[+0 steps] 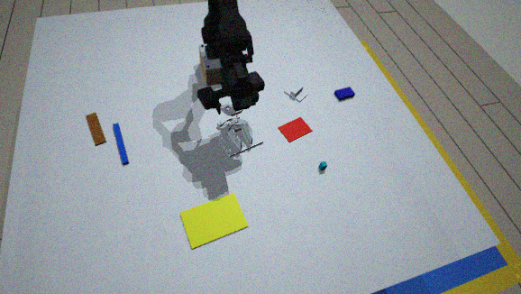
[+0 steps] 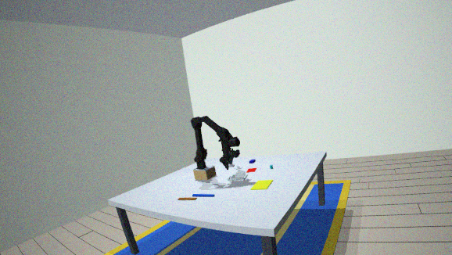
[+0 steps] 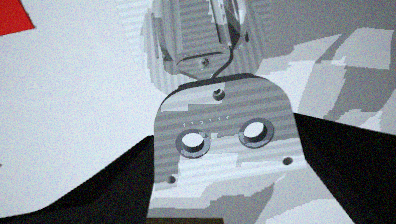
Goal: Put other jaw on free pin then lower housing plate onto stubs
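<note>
My gripper (image 1: 230, 107) (image 2: 227, 166) (image 3: 219, 131) is shut on the grey housing plate (image 3: 225, 107), its black fingers on either side of it. The plate has two round bores and small screw holes. It hangs above the table, at the near end of the grey gripper assembly (image 1: 241, 135) (image 2: 237, 175) (image 3: 195, 27), which stands on the table. The plate covers part of the assembly in the wrist view. The jaws, gear teeth, pins and stubs cannot be made out clearly, so I cannot tell whether both jaws are seated or the teeth mesh.
A small grey pronged piece (image 1: 296, 95) lies near a red square (image 1: 295, 129) (image 2: 252, 170) (image 3: 12, 17). A dark blue block (image 1: 344, 94), a teal piece (image 1: 323, 166), a yellow sheet (image 1: 214, 221), a blue bar (image 1: 121, 144) and a brown bar (image 1: 95, 129) lie around.
</note>
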Available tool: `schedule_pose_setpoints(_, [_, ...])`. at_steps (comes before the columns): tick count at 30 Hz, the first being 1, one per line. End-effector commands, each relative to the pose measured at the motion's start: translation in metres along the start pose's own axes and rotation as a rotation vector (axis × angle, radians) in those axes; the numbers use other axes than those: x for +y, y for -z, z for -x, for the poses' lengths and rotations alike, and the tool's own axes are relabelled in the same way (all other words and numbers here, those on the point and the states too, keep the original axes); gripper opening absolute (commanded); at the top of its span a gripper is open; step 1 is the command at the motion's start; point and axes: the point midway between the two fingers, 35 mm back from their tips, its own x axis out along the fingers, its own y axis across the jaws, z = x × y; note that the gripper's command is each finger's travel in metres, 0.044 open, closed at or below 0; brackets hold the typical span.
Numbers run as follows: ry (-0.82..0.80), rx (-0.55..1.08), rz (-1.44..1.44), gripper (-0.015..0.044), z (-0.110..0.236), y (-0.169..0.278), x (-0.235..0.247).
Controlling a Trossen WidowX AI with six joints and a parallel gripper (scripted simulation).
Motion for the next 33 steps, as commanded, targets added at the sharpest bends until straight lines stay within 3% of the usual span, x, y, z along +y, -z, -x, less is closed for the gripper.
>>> schedule_pose_setpoints(1, [-0.001,-0.006,0.005,0.0351,0.001,0.000,0.000])
schedule_pose_setpoints(14, [-0.001,-0.006,0.005,0.0351,0.000,-0.001,0.000])
schedule_pose_setpoints(33, [-0.001,-0.006,0.005,0.0351,-0.031,-0.002,0.000])
